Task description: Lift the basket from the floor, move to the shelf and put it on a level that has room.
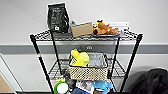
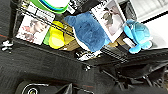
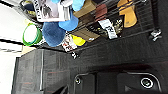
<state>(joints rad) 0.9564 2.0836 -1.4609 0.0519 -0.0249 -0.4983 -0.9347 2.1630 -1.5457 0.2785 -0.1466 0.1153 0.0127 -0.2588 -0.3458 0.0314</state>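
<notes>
On the shelf's (image 1: 86, 37) second level (image 1: 117, 71), where room was, the basket (image 1: 88, 67) sat. I could not tell how the grippers stood.

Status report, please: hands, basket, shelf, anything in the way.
Hands: cannot tell. Basket sits on the shelf's second level, yellow plush inside. Top tier crowded: black bag, cardboard box.

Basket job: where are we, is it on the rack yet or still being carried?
Looks done: the basket sits on the shelf's second wire tier from the top, with a yellow plush toy inside it, no longer on the floor. In hand: nothing visibly; no gripper is at the basket in the head view. Left: at most confirming it sits squarely, since its front edge lies near the tier's front rail.
</notes>
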